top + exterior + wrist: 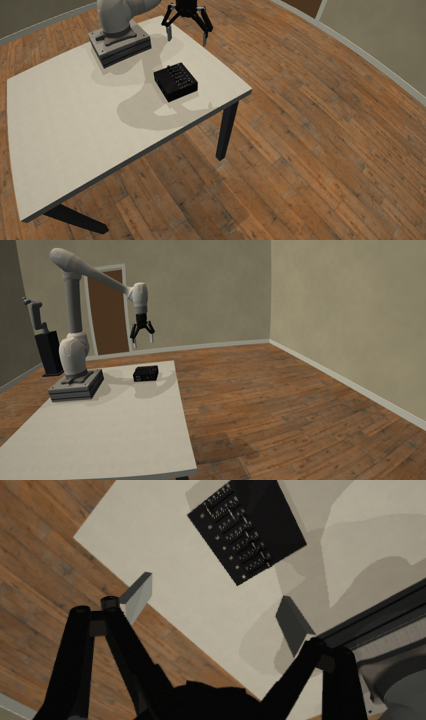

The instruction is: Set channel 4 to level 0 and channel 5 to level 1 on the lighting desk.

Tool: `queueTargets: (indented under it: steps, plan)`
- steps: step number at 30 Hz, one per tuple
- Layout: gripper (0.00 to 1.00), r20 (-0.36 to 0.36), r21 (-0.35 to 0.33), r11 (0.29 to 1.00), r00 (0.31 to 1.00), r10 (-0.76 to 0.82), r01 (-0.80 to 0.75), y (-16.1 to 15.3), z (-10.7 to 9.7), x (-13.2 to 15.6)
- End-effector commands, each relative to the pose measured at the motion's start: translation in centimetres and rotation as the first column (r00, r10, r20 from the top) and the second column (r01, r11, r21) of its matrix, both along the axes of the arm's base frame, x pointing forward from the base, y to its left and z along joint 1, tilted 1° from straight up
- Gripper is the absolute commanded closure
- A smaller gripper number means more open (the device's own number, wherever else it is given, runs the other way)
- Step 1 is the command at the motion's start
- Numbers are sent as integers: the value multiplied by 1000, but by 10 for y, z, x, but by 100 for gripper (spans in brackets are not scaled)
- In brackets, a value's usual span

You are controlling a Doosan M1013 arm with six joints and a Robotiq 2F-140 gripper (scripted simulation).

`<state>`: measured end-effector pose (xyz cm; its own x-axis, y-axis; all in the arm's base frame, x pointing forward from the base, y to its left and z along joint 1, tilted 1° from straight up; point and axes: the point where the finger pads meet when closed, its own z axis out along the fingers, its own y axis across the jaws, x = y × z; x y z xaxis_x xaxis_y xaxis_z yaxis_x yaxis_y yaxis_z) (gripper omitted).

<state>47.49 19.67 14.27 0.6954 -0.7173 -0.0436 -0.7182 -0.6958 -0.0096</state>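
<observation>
The lighting desk (175,81) is a small black box on the white table, near the table's far right edge. Several fader rows run across its top, with small knobs too fine to read. It also shows in the exterior view (145,373) and in the wrist view (246,529) at the top. My gripper (186,37) hangs wide open and empty, high above the table and well clear of the desk. It shows in the exterior view (143,342) and in the wrist view (215,611), with both fingertips apart over the table edge.
The arm's grey base (119,44) stands on the table behind the desk. The table edge (208,114) lies close to the desk's right side. A black stand (49,351) is on the floor at the far left, left of a brown door (108,311).
</observation>
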Motion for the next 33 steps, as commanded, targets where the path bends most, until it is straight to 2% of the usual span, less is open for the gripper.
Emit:
queueTargets:
  steps: [1,6,12,14,15,16,33]
  plan:
    - [0,5,-50,961,963,-271,271,18,9,-1]
    - [0,12,-61,873,875,-484,483,29,15,-2]
    - [0,35,-90,707,712,-702,701,32,16,-3]
    - [0,35,-90,707,712,-702,701,32,16,-3]
    - [0,59,-113,606,614,-787,788,32,16,-3]
    - [0,68,-120,575,585,-808,809,32,16,-3]
    - [0,70,-121,568,578,-813,814,32,16,-3]
